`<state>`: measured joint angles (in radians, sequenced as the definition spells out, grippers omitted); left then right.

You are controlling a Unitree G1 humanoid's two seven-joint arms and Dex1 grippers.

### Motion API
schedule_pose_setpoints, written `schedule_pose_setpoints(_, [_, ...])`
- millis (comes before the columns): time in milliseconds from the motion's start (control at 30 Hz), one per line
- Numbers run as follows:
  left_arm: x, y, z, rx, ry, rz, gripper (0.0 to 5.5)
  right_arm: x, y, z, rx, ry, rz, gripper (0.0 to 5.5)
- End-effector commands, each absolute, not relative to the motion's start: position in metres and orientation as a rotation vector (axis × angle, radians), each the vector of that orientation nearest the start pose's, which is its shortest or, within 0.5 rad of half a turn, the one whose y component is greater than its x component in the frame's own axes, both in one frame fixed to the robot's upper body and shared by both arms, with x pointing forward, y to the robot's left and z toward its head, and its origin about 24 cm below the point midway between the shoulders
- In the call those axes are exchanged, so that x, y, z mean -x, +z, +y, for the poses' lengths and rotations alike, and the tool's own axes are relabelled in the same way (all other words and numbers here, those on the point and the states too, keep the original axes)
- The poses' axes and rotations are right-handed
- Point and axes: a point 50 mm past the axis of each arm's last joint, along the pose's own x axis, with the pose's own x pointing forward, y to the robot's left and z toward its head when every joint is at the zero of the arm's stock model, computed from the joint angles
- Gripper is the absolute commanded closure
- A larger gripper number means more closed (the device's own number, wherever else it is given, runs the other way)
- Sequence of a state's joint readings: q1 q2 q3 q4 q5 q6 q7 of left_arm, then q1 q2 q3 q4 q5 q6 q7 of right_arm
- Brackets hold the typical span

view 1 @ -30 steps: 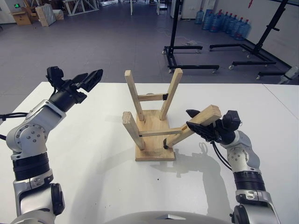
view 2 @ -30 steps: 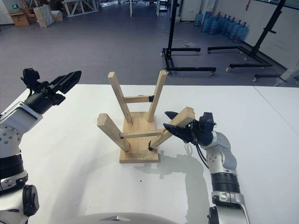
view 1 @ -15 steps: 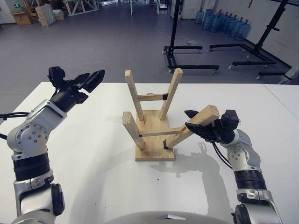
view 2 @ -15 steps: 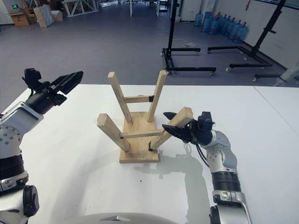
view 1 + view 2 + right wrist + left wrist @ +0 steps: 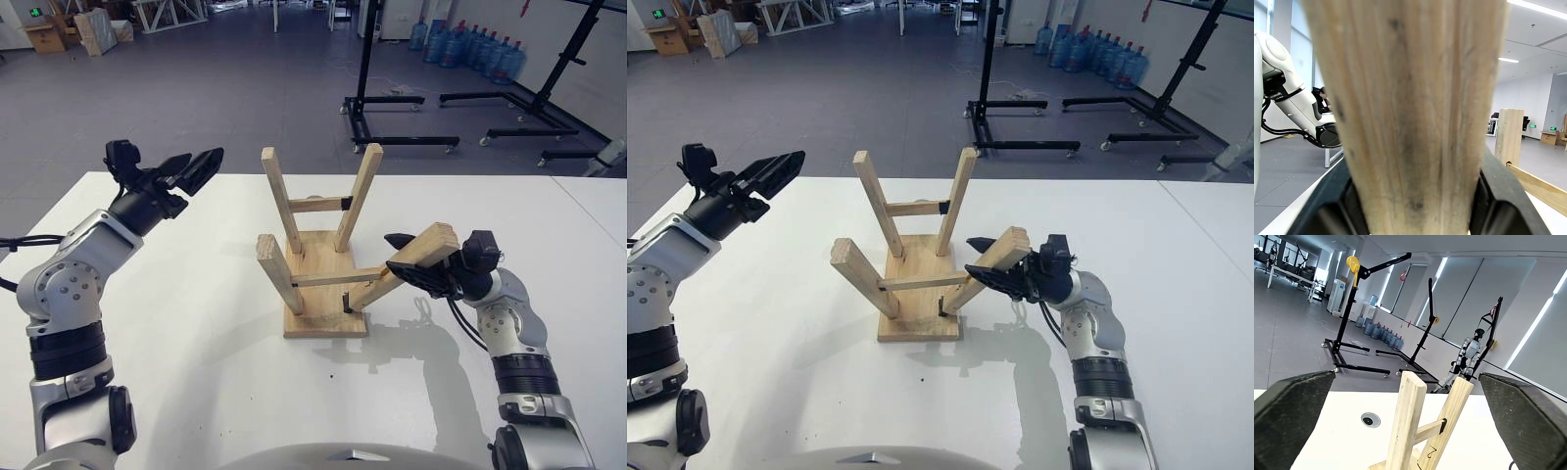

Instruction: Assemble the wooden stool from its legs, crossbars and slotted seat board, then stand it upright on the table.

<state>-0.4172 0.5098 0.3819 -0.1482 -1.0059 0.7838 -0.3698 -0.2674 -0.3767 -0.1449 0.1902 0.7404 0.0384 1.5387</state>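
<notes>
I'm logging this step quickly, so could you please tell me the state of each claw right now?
Left claw: open, holding nothing.
Right claw: closed on a stool leg.

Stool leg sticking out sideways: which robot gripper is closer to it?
Right. The right gripper is clamped on the slanting leg near its free end. The left gripper hangs open, far off to the left of the stool, touching nothing.
</notes>
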Motion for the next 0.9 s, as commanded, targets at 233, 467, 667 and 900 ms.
schedule_pose_setpoints(233, [-0.286, 0.188, 0.223, 0.452, -0.586, -0.025, 0.10, -0.253, 0.105, -0.181, -0.151, 1.518, -0.307, 3.45])
schedule_pose_setpoints(467, [-0.285, 0.188, 0.221, 0.457, -0.587, -0.029, 0.10, -0.257, 0.098, -0.166, -0.153, 1.488, -0.240, 3.45])
schedule_pose_setpoints(667, [-0.284, 0.197, 0.218, 0.430, -0.594, -0.056, 0.10, -0.258, 0.101, -0.160, -0.146, 1.468, -0.235, 3.45])
schedule_pose_setpoints(900, [-0.279, 0.258, 0.203, 0.058, -0.576, -0.232, 0.10, -0.271, 0.118, -0.142, -0.164, 1.395, -0.320, 3.45])
